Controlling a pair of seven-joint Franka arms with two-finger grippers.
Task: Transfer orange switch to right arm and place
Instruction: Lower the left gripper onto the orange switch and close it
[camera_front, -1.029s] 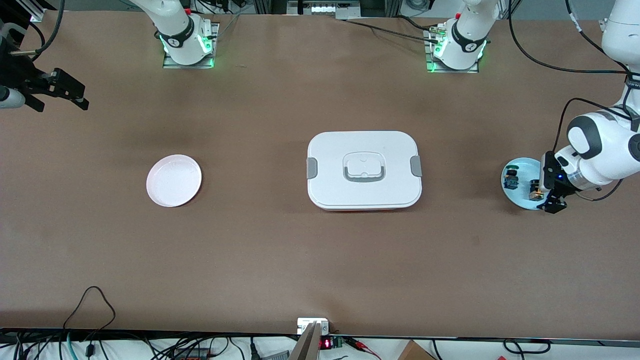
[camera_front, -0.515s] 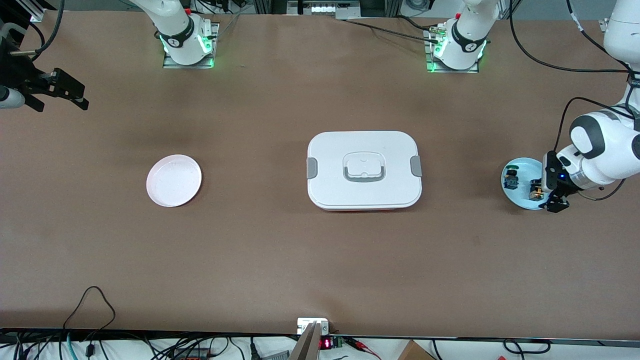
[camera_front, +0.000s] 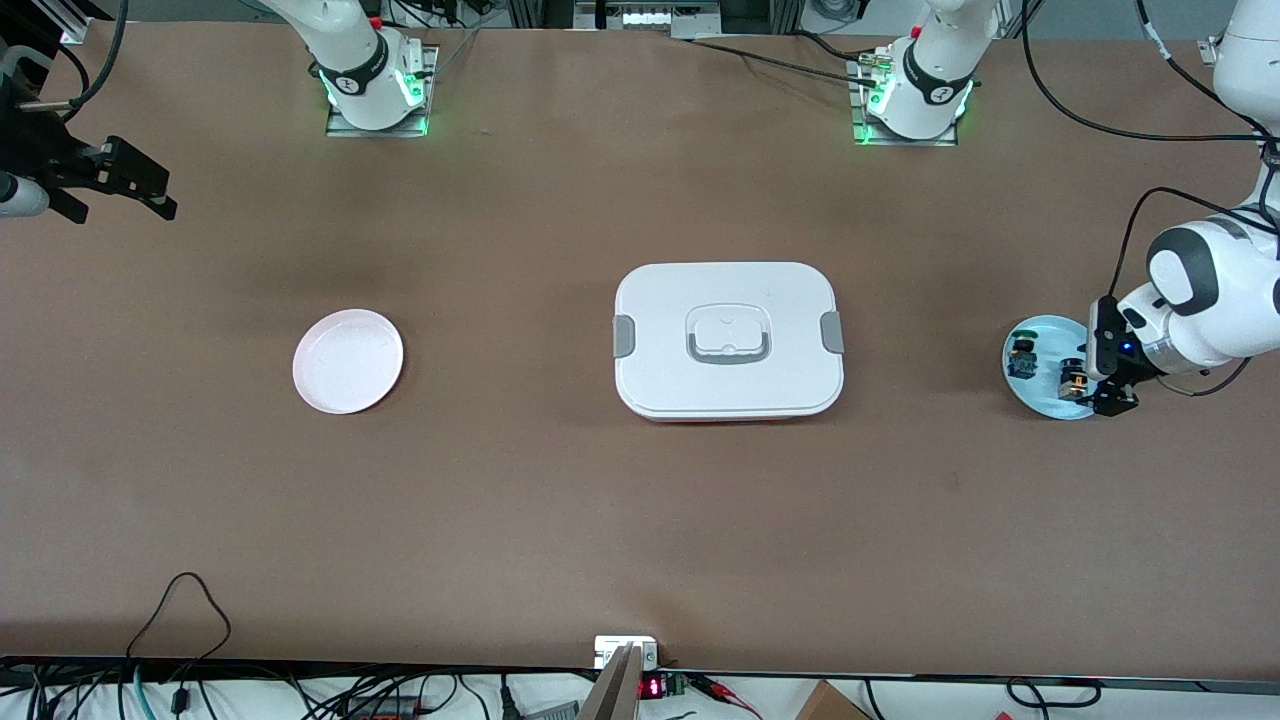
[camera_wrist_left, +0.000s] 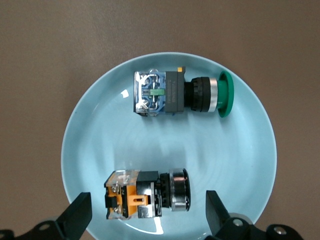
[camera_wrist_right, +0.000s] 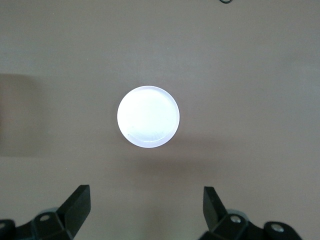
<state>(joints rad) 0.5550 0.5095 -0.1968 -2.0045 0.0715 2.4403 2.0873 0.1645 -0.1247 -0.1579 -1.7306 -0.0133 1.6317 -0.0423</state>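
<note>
Nearby, a green-capped switch (camera_wrist_left: 175, 93) (same blue plate (camera_wrist_left: 250, 150)) flanks the orange switch (camera_wrist_left: 145, 194).

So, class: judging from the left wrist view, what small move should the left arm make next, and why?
Probably lower the left pincer straight down and close on the orange switch. Its open fingers already straddle the switch lying on the light blue plate, apart from the green switch. The right pincer waits over the white plate.
</note>
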